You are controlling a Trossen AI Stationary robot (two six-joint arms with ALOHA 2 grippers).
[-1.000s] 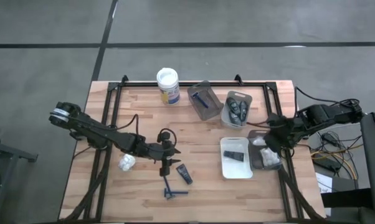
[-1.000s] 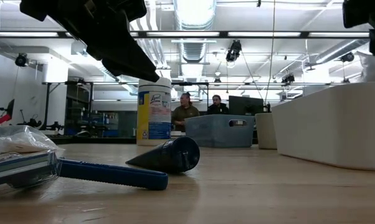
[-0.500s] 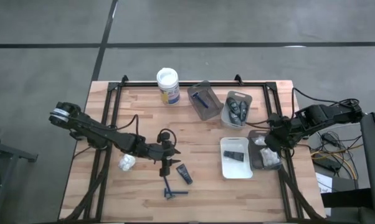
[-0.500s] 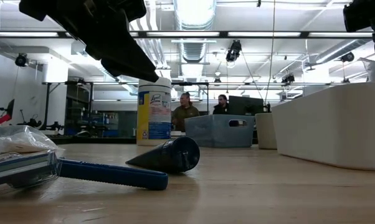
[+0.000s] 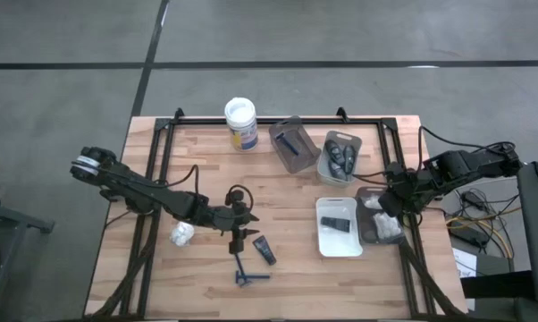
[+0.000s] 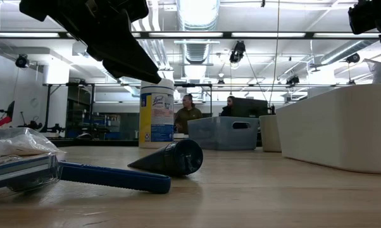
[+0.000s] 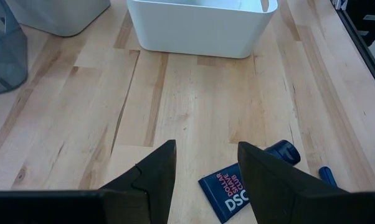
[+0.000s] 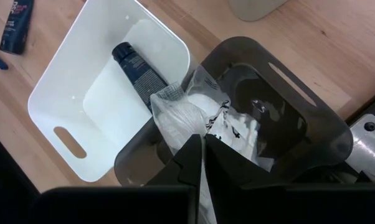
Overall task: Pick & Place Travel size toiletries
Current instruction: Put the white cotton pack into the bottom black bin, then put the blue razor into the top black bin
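A black tube (image 5: 264, 249) and a blue razor (image 5: 248, 274) lie near the table's front, with a white packet (image 5: 181, 234) to their left. My left gripper (image 5: 238, 230) hangs open just above the tube (image 7: 228, 194), touching nothing. At the table's right, my right gripper (image 5: 382, 207) is shut on a white packet (image 8: 178, 118) over the dark grey tray (image 5: 379, 234), which holds more packets. Another tube (image 8: 137, 65) lies in the white tray (image 5: 323, 243). A razor (image 5: 289, 140) lies in a grey tray and dark bottles (image 5: 340, 157) in a pale one. My right gripper pinches the packet's thin plastic edge (image 8: 192, 129) between its two fingers, coming from above and pointing steeply down. The packet hangs below the fingers over the grey tray's rim (image 8: 144, 158) nearest the white tray. Whether its lower end rests on the packets inside, I cannot tell.
A white-lidded tub (image 5: 240, 122) stands at the table's far edge. The razor tray (image 5: 301, 162) and the bottle tray (image 5: 326, 175) sit at the far right. In the low view, the white tray's wall (image 6: 342, 126) rises at the right, and people sit in the room behind.
Both arms have kept their places. In the low view the packet under my right gripper has shifted a little. A person in the room behind has moved to the right.
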